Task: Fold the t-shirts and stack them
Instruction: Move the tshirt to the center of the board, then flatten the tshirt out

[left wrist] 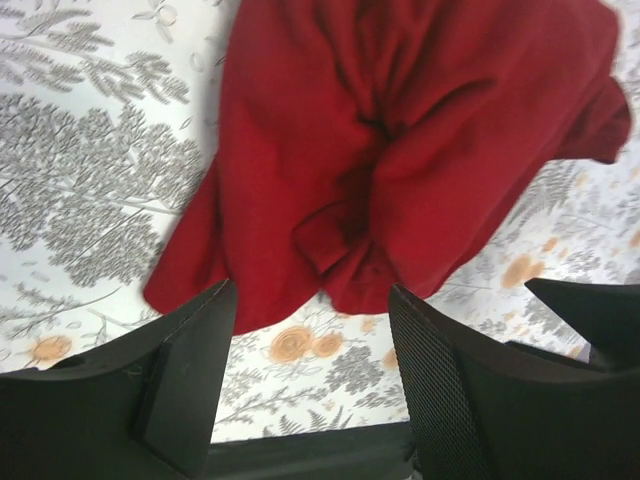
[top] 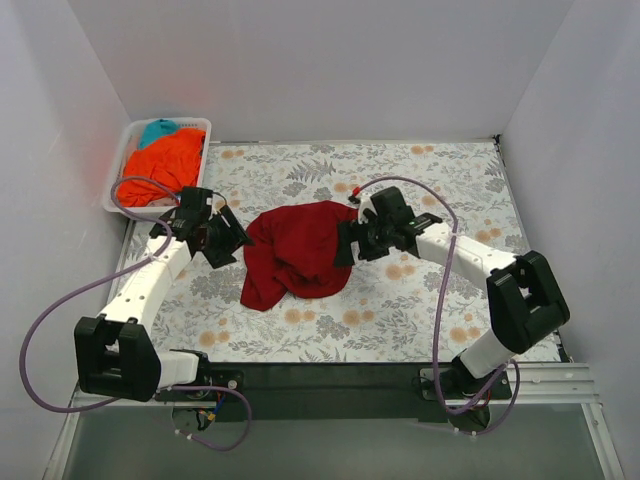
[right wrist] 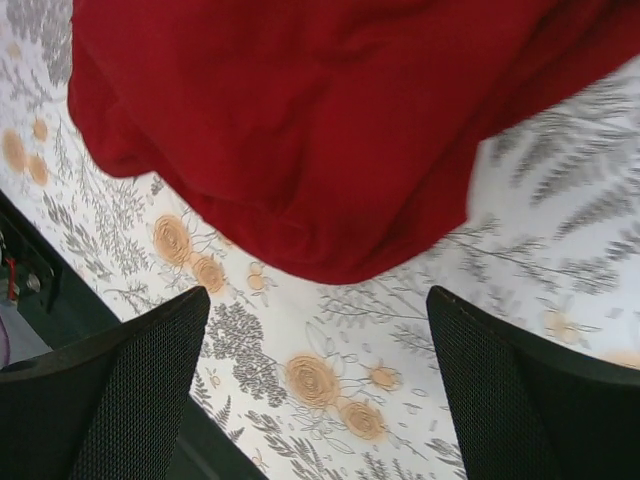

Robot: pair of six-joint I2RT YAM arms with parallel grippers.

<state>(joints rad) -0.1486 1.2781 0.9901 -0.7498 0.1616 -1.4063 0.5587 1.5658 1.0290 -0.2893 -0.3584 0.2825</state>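
Overhead, the crumpled dark red cloth t-shirt (top: 298, 255) lies bunched in the middle of the floral-patterned tablecloth (top: 420, 320). It sits between the left gripper (top: 228, 240) and the right gripper (top: 345, 243), which are close to its edges, and neither holds it. The bright orange t-shirt (top: 165, 160) and the teal t-shirt (top: 157, 130) sit in the white slotted plastic basket (top: 206, 124) at the far left corner. The likely trouble, I judge, is a pinch taken on this heap as it lies. Several layers would come up together and the shirt would not spread flat.

From the left wrist, the left gripper (left wrist: 312, 300) has its jaws moderately apart with nothing between them. The dark red cloth t-shirt (left wrist: 400, 130) lies just ahead, deeply creased, with one flap tucked under. Closing low there could catch the tablecloth too.

From the right wrist, the right gripper (right wrist: 318, 300) is wide and empty over bare tablecloth, beside a rounded, doubled edge of the dark red cloth t-shirt (right wrist: 300, 120). I cannot tell hem from sleeve, so picking the wrong corner is a risk.
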